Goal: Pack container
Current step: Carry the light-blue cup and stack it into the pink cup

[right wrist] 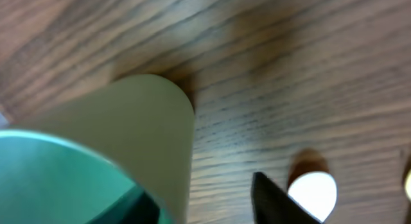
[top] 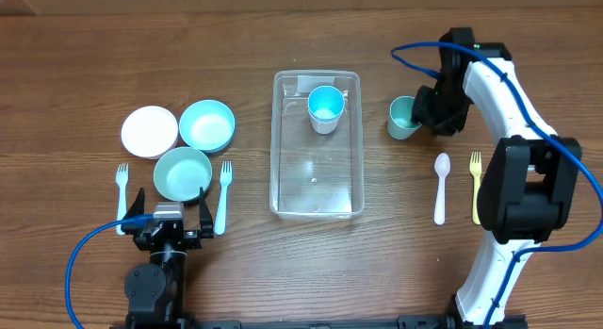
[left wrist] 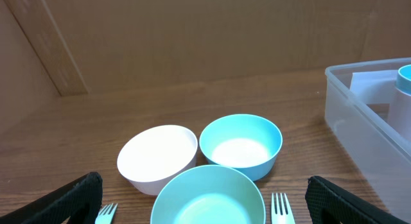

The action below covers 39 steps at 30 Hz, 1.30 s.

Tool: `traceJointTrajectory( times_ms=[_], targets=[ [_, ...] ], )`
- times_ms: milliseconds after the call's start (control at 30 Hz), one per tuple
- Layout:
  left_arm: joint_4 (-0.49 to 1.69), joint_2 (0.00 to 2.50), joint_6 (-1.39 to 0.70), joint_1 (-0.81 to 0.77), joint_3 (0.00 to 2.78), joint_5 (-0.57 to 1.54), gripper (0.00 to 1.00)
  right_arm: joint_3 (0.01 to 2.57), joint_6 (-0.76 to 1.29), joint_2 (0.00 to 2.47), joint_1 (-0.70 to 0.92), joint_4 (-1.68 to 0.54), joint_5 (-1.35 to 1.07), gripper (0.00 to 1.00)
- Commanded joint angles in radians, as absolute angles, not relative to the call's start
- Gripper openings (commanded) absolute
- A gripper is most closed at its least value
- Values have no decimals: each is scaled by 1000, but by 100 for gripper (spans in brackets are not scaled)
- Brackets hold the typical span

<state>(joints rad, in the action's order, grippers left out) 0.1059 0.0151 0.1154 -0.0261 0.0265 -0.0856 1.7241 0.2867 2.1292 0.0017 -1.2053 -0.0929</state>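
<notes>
At worktop [top: 75, 65] centre, clear container [top: 316, 178], blue cup [top: 325, 107] at its 12 o'clock end. Toward its 2 o'clock, right hand [top: 429, 109] at green cup [top: 403, 118]; pinched or not, cannot tell. Grip wall, lift upright over rim. Left hand [top: 171, 205] spread.

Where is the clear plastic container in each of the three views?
Overhead: the container sits at the centre of the table.
Left wrist: at the right edge, cut off by the frame.
Right wrist: not in it.
Shared landmark: the teal cup standing inside it, in overhead and left wrist.
</notes>
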Motion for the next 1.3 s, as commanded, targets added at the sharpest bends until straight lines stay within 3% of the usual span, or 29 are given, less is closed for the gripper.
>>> traceJointTrajectory(
  times_ms=[0,133,333,500,667,967,1267],
  targets=[
    [104,6,134,-27,21,-73,100,1739,287,2092,6,-1206,-99,19],
    [104,6,134,-27,21,-73,100,1747,287,2092,6,-1215,-99,4],
    [104,6,134,-27,21,-73,100,1830,284,2082,6,-1282,-88,4],
    [104,6,134,-27,21,-74,100,2078,280,2027,31,-1439,-80,4],
    [104,6,134,-27,21,-74,100,2285,280,1971,167,-1536,-38,4],
    [104,6,134,-27,21,-73,100,2296,281,2011,430,-1504,112,4],
    [104,6,134,-27,21,-74,100,2274,300,2118,460,-1470,164,4]
  ],
)
